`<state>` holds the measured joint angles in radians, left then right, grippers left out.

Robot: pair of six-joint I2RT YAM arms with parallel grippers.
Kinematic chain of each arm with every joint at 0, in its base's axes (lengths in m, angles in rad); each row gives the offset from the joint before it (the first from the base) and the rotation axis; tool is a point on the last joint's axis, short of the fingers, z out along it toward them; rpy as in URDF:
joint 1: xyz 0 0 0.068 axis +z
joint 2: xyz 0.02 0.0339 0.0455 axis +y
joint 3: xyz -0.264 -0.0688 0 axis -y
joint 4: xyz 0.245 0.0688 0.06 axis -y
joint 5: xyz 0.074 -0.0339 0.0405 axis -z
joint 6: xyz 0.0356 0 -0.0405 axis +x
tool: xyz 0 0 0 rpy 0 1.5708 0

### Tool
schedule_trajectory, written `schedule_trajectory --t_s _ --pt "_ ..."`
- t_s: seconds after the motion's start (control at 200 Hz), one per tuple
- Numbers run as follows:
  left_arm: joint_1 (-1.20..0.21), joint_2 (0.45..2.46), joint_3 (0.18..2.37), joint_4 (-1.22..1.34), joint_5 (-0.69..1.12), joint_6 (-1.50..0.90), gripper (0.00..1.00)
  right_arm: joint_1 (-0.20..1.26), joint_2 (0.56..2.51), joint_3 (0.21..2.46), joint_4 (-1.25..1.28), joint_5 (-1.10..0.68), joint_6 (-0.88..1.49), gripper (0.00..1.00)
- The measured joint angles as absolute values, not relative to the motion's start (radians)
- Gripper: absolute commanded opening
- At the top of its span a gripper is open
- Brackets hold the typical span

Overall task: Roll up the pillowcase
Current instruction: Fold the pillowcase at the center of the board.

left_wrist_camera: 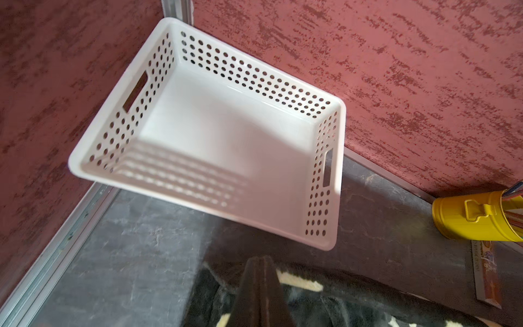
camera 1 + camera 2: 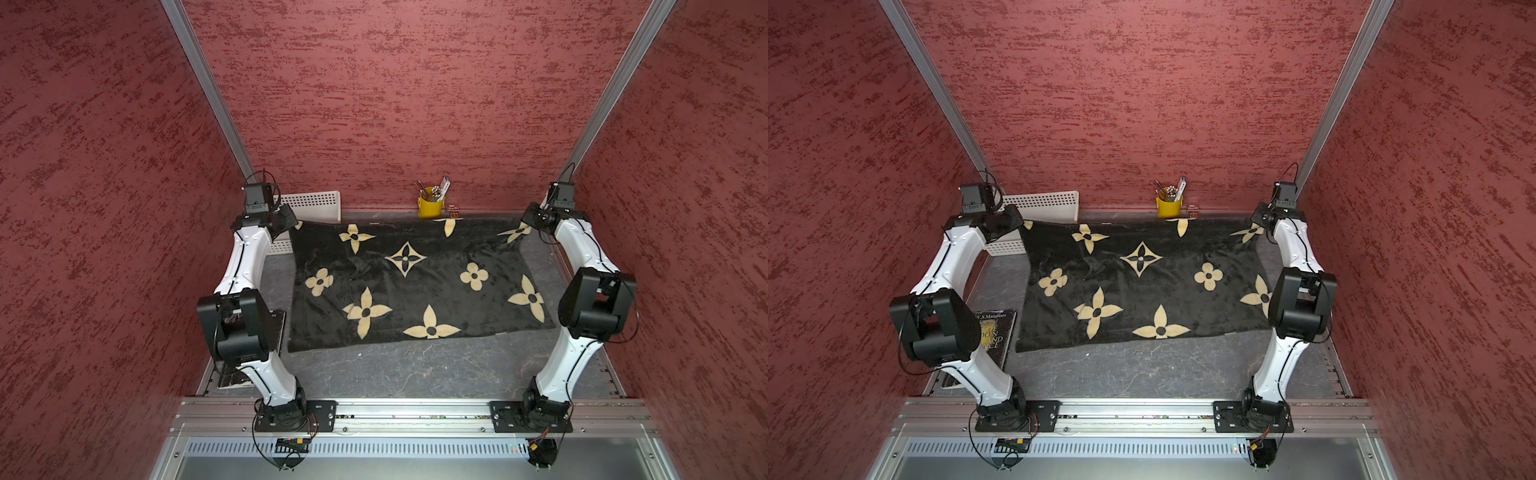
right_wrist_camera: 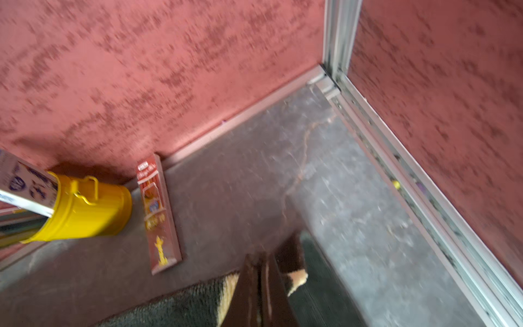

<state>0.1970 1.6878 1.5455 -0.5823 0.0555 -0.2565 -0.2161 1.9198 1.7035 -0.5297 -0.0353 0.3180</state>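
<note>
Pillowcase point(image 2: 415, 286): spread out with only its near part on the grey table point(image 2: 395, 374), black plush side with cream flowers and stars up. Its far edge is held up in the air between the grippers, and its near edge leaves a bare strip of table in front.
Left gripper point(image 1: 259, 263): at the far-left corner of the cloth. Its fingers are pressed together with no gap. The wrist view does not show the cloth caught between them.
Right gripper point(image 3: 259, 262): at the far-right corner. Its fingers are closed on the corner, which bunches up beside them with a cream petal tip showing. This wrist view is blurred.
White basket point(image 1: 254, 82): perforated, in the back-left corner, just beyond the cloth's far-left corner.
Yellow cup point(image 2: 431, 205): stands against the back wall, holding pencils.
Red packet point(image 3: 158, 215): lies flat just beside the cup.
Book point(image 2: 994, 336): lies on the left of the table, partly under the left arm.
</note>
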Motion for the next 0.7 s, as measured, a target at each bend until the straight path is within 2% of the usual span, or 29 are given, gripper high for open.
schedule_trajectory --t_s 0.341,0.696 --pt "0.216 1.341 1.140 -0.535 0.001 -0.318 0.00 -0.220 1.649 1.395 -0.501 0.076 0.378 0.00" --pt "0.220 1.127 0.931 -0.592 -0.010 -0.374 0.00 -0.229 1.417 1.107 -0.498 0.192 0.439 0.00"
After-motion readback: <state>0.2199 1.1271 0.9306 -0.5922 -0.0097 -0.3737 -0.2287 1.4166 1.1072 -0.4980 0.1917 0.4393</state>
